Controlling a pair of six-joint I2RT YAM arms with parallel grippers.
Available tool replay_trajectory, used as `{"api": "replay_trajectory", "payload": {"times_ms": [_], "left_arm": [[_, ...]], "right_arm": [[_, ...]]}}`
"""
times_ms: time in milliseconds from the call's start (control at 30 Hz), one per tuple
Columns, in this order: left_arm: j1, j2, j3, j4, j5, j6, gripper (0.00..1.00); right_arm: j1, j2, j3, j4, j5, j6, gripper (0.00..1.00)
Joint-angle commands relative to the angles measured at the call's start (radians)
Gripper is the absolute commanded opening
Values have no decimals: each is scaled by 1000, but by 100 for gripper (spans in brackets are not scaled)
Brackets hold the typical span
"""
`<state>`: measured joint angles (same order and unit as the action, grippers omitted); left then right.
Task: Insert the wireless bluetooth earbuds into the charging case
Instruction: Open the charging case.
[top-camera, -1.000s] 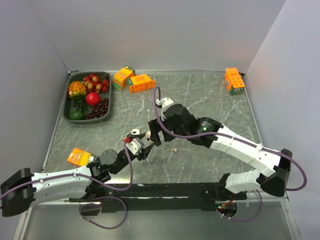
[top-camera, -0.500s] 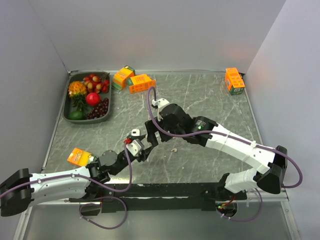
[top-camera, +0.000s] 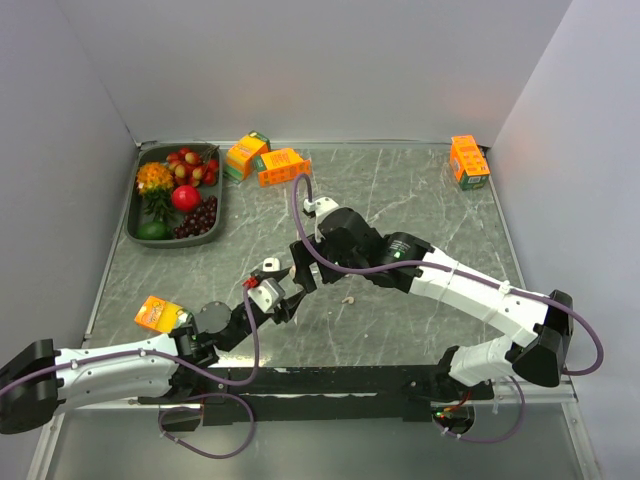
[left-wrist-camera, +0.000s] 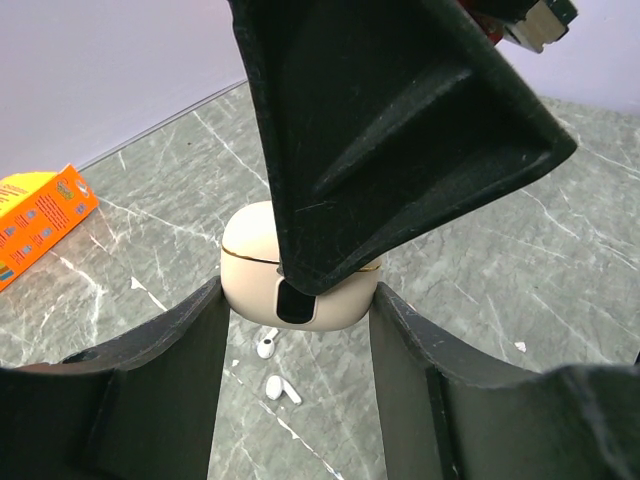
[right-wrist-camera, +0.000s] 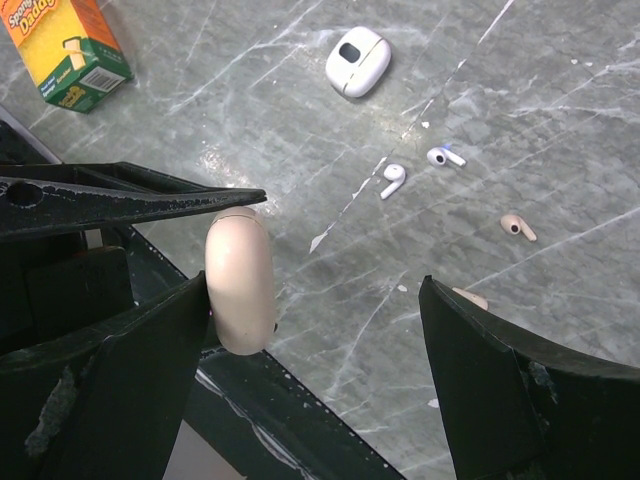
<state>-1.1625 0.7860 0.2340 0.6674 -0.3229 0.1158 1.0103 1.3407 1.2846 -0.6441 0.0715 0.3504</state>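
Charging case (left-wrist-camera: 250, 272) held by left end effector (left-wrist-camera: 298, 312) has shifted slightly left.

- Both tools meet at the front middle of the tabletop (top-camera: 420, 200). The left tool (left-wrist-camera: 298, 292) is clamped on the beige case (left-wrist-camera: 255, 270).
- A finger (left-wrist-camera: 380, 130) of the right tool (right-wrist-camera: 315, 300) hangs directly over that case and blocks the way in from above.
- The right tool's jaws stand wide apart. The beige case is against one finger, and the rest of the gap is free.
- Under that gap lie loose white earbuds (right-wrist-camera: 393, 180) and beige earbuds (right-wrist-camera: 517, 227), with a white case (right-wrist-camera: 357, 61) farther off.
- The tabletop behind and to the right is open stone.
- Obstacles there keep to the edges: a tray (top-camera: 170, 241) at the left, boxes (top-camera: 283, 166) at the back, a corner box (top-camera: 468, 160), and a near box (top-camera: 158, 313) beside the left arm.
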Motion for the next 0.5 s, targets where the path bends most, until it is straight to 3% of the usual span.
{"api": "replay_trajectory", "payload": {"times_ms": [0, 467], "left_arm": [[-8, -21, 2, 23, -18, 1, 1], [-17, -13, -4, 20, -47, 8, 1]], "right_arm": [[-7, -17, 39, -8, 25, 7, 92], [-50, -75, 21, 12, -30, 16, 94]]}}
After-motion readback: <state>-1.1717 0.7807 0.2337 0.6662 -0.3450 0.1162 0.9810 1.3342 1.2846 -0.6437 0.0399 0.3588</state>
